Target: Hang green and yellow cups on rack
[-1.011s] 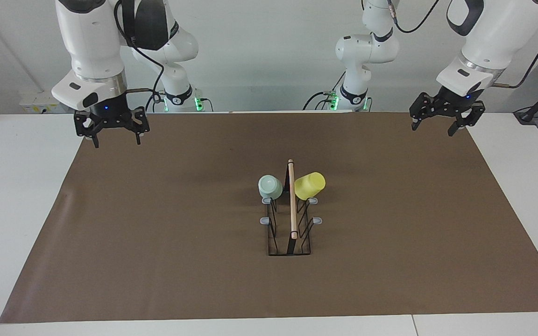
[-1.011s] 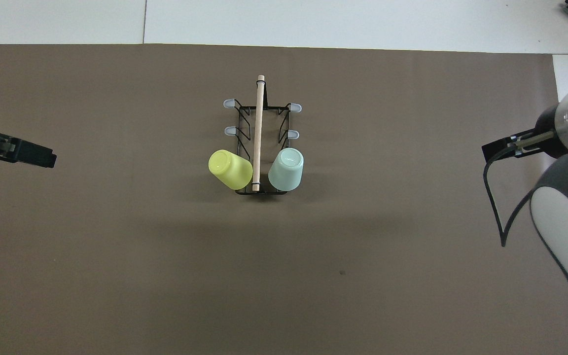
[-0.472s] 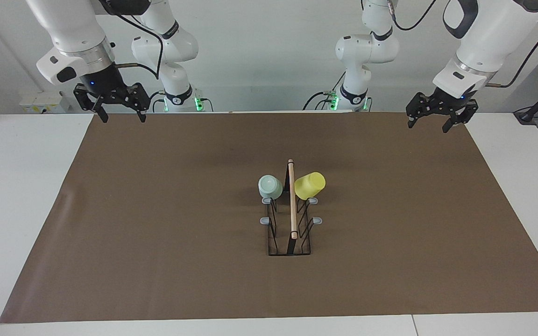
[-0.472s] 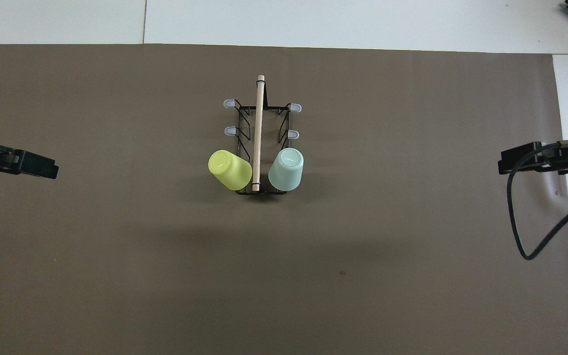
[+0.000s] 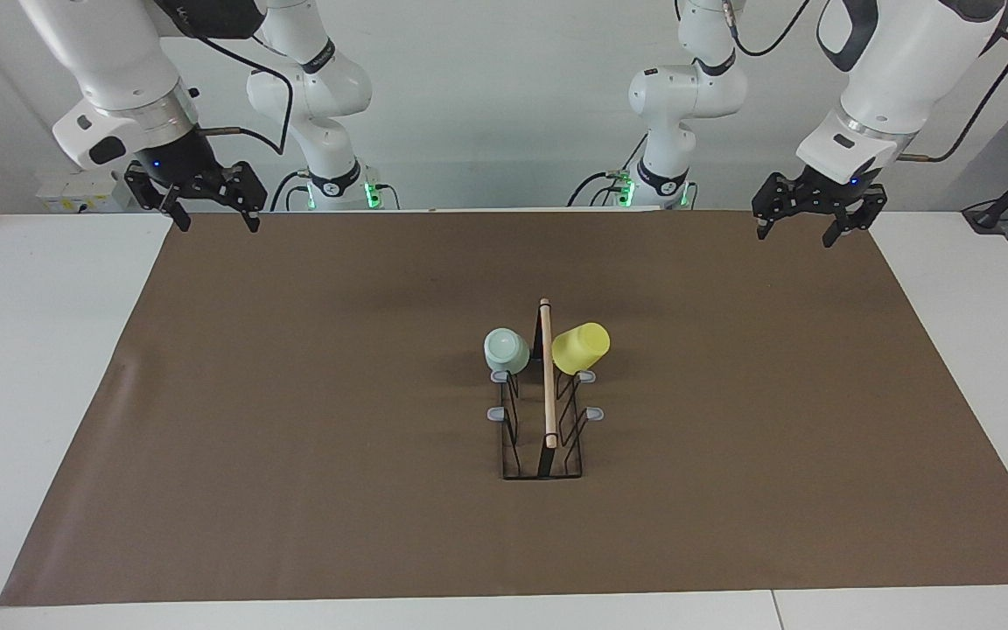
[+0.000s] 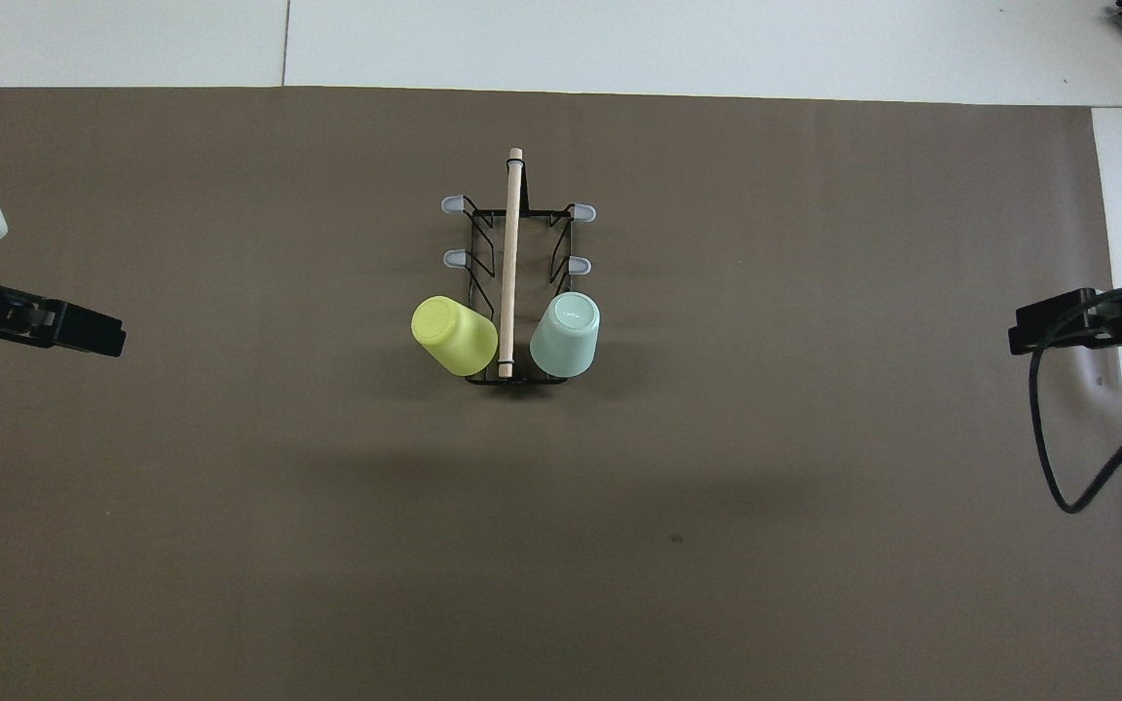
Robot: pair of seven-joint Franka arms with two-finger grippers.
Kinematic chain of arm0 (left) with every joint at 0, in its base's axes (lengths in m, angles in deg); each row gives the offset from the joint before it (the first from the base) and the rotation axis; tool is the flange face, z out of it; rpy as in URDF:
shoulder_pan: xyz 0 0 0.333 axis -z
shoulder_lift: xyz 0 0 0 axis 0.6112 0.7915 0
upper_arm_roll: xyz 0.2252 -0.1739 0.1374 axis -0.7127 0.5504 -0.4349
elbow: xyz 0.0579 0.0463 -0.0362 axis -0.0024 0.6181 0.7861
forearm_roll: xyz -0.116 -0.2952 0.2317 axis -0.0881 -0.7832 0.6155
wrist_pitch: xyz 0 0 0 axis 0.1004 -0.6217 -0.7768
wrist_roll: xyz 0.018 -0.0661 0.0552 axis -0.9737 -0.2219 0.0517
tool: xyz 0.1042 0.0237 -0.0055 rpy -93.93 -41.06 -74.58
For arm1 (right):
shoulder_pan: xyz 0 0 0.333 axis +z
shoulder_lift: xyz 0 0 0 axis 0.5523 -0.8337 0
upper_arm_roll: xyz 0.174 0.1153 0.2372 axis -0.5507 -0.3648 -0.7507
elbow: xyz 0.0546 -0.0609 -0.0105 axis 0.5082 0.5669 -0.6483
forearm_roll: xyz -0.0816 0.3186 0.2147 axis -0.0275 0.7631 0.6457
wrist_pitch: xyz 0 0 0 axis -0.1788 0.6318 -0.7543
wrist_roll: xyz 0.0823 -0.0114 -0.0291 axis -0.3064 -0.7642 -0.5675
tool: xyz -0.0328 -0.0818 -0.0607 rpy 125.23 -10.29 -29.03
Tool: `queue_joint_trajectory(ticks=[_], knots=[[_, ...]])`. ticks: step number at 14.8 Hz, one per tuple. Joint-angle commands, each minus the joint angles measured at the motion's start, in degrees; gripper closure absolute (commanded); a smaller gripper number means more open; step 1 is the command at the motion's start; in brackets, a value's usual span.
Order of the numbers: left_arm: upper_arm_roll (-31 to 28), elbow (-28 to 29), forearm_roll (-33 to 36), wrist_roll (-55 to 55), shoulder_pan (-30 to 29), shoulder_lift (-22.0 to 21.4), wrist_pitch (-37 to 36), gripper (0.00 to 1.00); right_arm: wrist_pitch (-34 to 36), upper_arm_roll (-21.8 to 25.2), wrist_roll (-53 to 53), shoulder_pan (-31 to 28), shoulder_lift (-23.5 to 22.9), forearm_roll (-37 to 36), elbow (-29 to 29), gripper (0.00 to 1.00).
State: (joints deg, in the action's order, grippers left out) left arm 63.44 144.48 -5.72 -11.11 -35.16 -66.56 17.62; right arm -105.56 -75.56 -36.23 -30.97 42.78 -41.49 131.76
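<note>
On the brown mat point(image 5: 294, 437), near the middle of the table, the rack point(image 5: 543, 437) stands with its wooden rod point(image 5: 547, 376) running away from the robots. Both cups already sit upside down on the pair of prongs nearest the robots: the green cup point(image 5: 506, 350) on the side toward the right arm's end, the yellow cup point(image 5: 580, 346) on the side toward the left arm's end, tilted outward. The four other grey-tipped prongs are bare. Judged from this, the hanging looks done and nothing seems left but for the arms to park; whether the yellow cup is seated fully on its prong is hard to tell from these angles.

Neither arm is near the rack. The right gripper point(image 5: 210, 210) hangs over the mat's side at the right arm's end, about level with the cups, fingers pointing down, spread apart and holding nothing. The left gripper point(image 5: 794, 226) hangs over the matching side at the left arm's end, likewise spread and empty.
</note>
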Motion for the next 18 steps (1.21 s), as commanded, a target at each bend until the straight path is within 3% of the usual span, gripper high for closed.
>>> queue_joint_trajectory(ticks=[1, 6, 9, 12, 18], knots=[[-0.08, 0.34, 0.43, 0.57, -0.06, -0.91, -0.86, 0.0, 0.21, -0.47, -3.1, -1.15, -0.2, -0.51, 0.78, 0.0], [-0.52, 0.16, 0.25, 0.66, 0.03, -0.83, -0.95, 0.0, -2.94, -2.84, 2.17, 0.96, 1.19, -0.16, 4.81, 0.0], [-0.96, -5.1, 0.34, 0.74, 0.82, 1.89, -2.26, 0.0, -3.57, -2.76, 2.96, 1.49, 2.25, -0.24, 6.67, 0.0], [-0.96, -7.31, -0.1, 0.74, 0.91, 2.87, -4.54, 0.0, -3.22, -2.76, 2.09, 1.32, 1.65, -0.33, 5.11, 0.0], [-1.93, -5.82, 0.34, 0.66, 1.61, 2.17, -4.03, 0.0, -0.93, -1.79, -0.99, -0.09, 0.85, -0.95, 2.81, 0.0]])
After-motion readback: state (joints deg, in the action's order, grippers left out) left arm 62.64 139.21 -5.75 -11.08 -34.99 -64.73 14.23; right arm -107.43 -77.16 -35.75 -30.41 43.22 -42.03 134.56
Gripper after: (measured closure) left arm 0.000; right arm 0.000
